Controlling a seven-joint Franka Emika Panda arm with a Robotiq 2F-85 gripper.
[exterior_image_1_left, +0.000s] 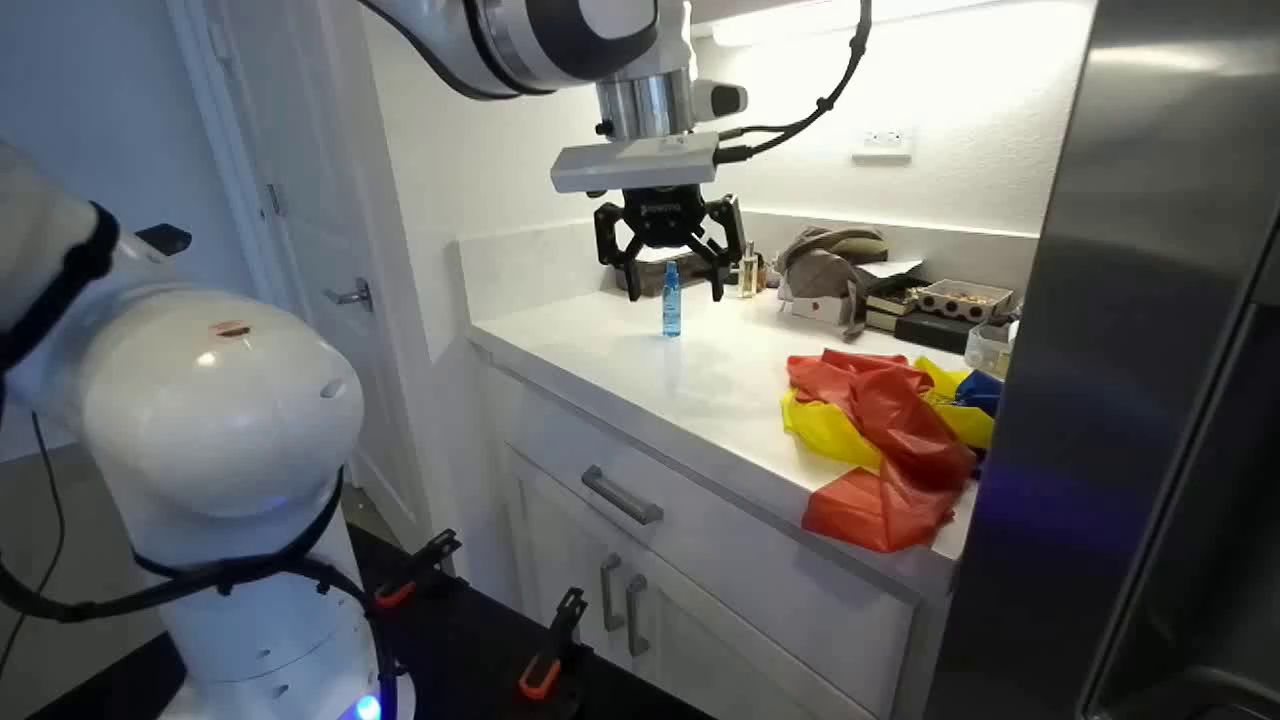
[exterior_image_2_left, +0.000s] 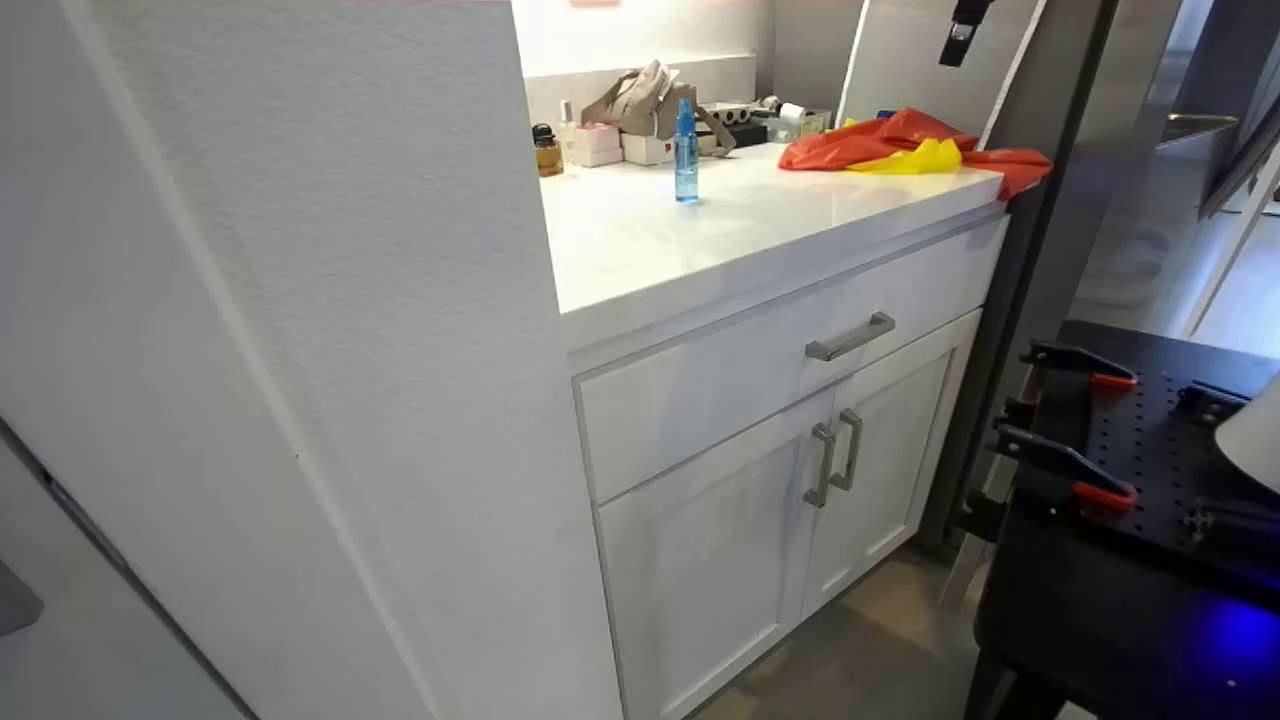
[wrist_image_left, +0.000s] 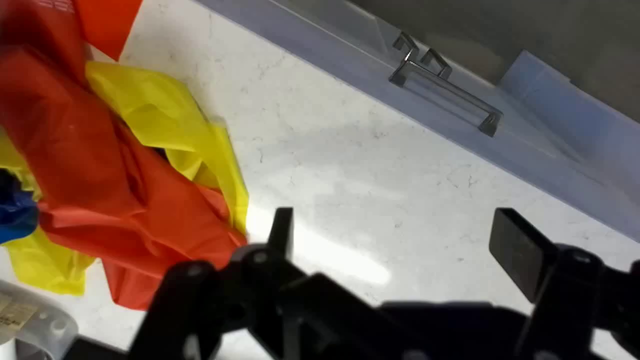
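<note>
My gripper (exterior_image_1_left: 675, 288) is open, fingers pointing down, with nothing between its fingertips. It hangs above the white countertop (wrist_image_left: 380, 180); in the wrist view its two black fingers (wrist_image_left: 392, 230) stand wide apart over bare counter. A crumpled red, yellow and blue plastic sheet (wrist_image_left: 130, 195) lies left of the fingers there; it also shows in both exterior views (exterior_image_1_left: 890, 440) (exterior_image_2_left: 890, 145), hanging over the counter's front edge. A blue transparent spray bottle (exterior_image_1_left: 671, 308) stands upright on the counter, also in an exterior view (exterior_image_2_left: 686, 162). The bottle is out of the wrist view.
A beige bag (exterior_image_1_left: 825, 270), boxes, a patterned tray (exterior_image_1_left: 963, 299) and small bottles stand along the back wall. A steel refrigerator (exterior_image_1_left: 1080, 400) borders the counter. Drawer handle (wrist_image_left: 447, 90) and cabinet doors (exterior_image_2_left: 720, 520) are below. Clamps (exterior_image_1_left: 550, 650) grip the black robot table.
</note>
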